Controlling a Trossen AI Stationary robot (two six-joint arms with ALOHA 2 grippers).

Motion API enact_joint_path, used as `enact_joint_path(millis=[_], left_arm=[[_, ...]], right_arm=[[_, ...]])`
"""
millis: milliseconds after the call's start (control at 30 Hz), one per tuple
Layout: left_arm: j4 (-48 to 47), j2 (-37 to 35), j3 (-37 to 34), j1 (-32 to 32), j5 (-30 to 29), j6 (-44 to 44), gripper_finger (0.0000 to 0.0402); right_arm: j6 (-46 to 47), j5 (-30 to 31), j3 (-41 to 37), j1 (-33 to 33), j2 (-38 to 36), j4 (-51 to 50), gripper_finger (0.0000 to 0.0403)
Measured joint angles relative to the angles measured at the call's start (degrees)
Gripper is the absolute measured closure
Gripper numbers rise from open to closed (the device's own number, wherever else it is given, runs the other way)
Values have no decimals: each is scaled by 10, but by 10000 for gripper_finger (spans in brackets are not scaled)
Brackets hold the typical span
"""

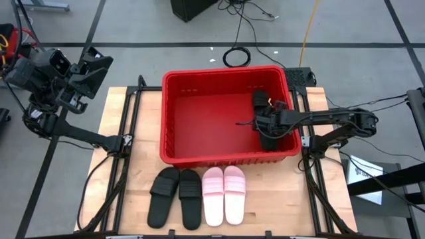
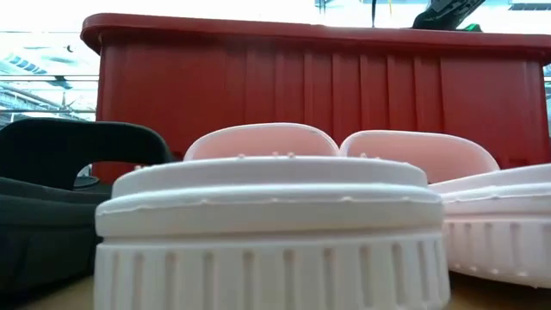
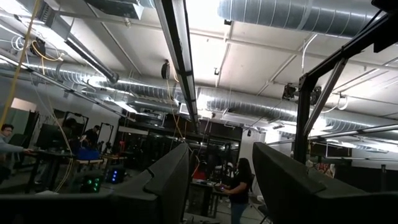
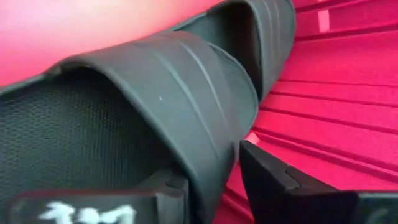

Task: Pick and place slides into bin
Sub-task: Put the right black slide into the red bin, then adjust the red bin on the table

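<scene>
Bin: you see the red bin [image 1: 199, 116] in the middle of the wooden tabletop [image 1: 116, 119].
Slides in the bin: two black slides [image 1: 264, 114] lie inside it, at about 3 o'clock, close to the bin's right wall. In the right wrist view the strap of one black slide [image 4: 168, 93] fills most of the picture.
Right gripper: your right gripper [image 1: 260, 123] reaches into the bin at 3 o'clock. Its fingers [image 4: 280, 180] sit on both sides of the strap's edge, but you cannot tell if they pinch it.
Slides outside: a black pair [image 1: 174, 196] and a pink pair [image 1: 224, 194] lie side by side on the tabletop at 6 o'clock, just in front of the bin. The pink ones [image 2: 275, 224] are closest to the low camera.
Left gripper: your left gripper [image 1: 93, 66] waits at about 10 o'clock, off the tabletop's corner, lifted up. Its fingers [image 3: 168, 186] are spread apart and hold nothing.
</scene>
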Motion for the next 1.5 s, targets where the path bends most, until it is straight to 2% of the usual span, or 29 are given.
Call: enact_joint_path(millis=[433, 700, 933, 1333, 1500], left_arm=[[-4, 0, 0, 0, 0, 2, 215], [-3, 0, 0, 0, 0, 6, 215], [-3, -1, 0, 0, 0, 9, 215], [-3, -1, 0, 0, 5, 5, 215], [-3, -1, 0, 0, 13, 5, 215]], right_arm=[[-40, -14, -2, 0, -81, -50, 223], [-39, -34, -2, 0, -140, -86, 198], [-43, -40, -1, 0, -148, -89, 185], [20, -161, 0, 0, -148, -135, 184], [41, -212, 0, 0, -160, -119, 187]])
